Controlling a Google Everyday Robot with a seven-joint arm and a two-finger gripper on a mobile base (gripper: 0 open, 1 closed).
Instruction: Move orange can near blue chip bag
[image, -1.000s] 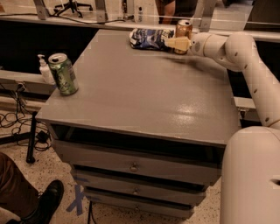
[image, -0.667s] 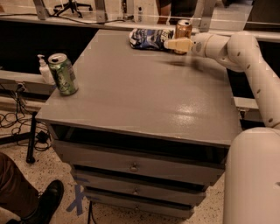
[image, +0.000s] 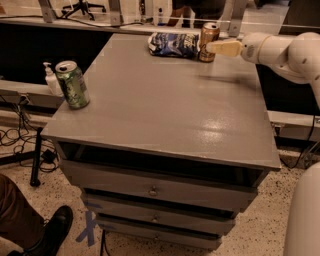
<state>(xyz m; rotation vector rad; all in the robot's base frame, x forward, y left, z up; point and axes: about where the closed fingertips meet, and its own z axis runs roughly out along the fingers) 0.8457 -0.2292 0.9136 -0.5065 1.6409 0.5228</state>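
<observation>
the orange can (image: 208, 39) stands upright at the far edge of the table (image: 165, 112), right of the middle. its silver top is towards the camera. just to its left lies the blue bag (image: 172, 44), flat on the top with its length along the same far edge; the two are side by side, and whether they touch cannot be told.

the gripper (image: 215, 48) comes in level from the right, its pale tip at the can's right side, about halfway up. how far open it is cannot be told from here, but it does not have hold of the can. behind it the white arm (image: 282, 50) runs off to the right edge of the view, above the table's right rim.

well apart from all this, a green can (image: 73, 84) stands near the table's left front corner. a white pump bottle (image: 50, 79) shows just behind it, on a ledge off the table.

under the grey top are drawers (image: 155, 189) with small knobs. on the speckled floor at lower left are a dark shoe (image: 50, 232) and black cables (image: 15, 140).
</observation>
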